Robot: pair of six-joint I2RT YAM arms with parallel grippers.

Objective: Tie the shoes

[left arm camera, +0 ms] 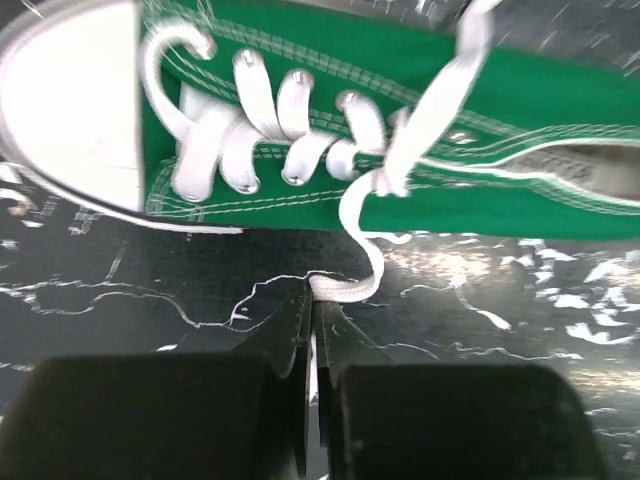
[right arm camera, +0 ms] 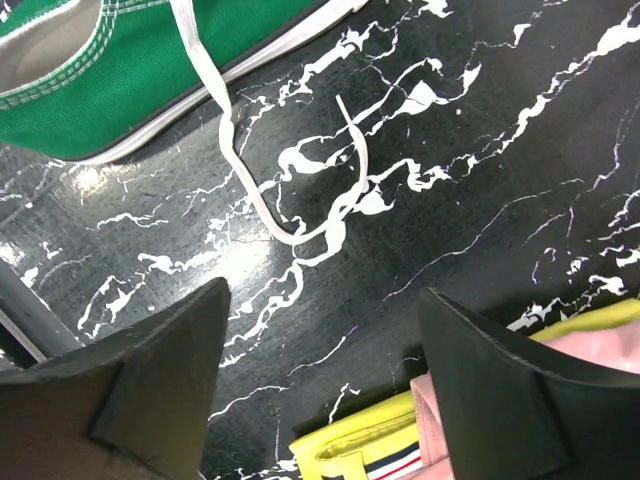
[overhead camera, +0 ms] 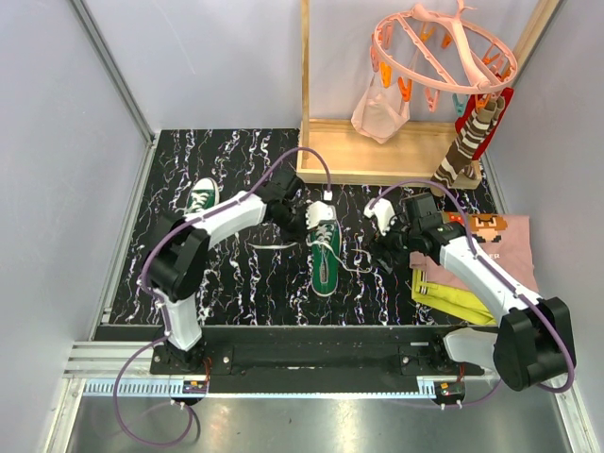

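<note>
One green sneaker (overhead camera: pixel 324 247) lies mid-mat with its white toe cap toward the back. The second sneaker (overhead camera: pixel 201 196) lies at the back left. My left gripper (overhead camera: pixel 289 223) sits just left of the middle shoe. In the left wrist view the gripper (left arm camera: pixel 312 296) is shut on the shoe's left white lace (left arm camera: pixel 370 250), pinched low beside the shoe (left arm camera: pixel 480 120). My right gripper (overhead camera: pixel 387 247) hovers right of the shoe. It is open and empty (right arm camera: pixel 322 295) above the other lace (right arm camera: pixel 250 195), which lies loose on the mat beside the shoe (right arm camera: pixel 120 70).
A folded yellow cloth (overhead camera: pixel 451 294) and a pink printed shirt (overhead camera: pixel 495 247) lie at the right, the cloth just under my right gripper (right arm camera: pixel 390 445). A wooden frame (overhead camera: pixel 377 151) with a pink clip hanger (overhead camera: pixel 444 47) and a hanging striped sock (overhead camera: pixel 467 142) stands at the back.
</note>
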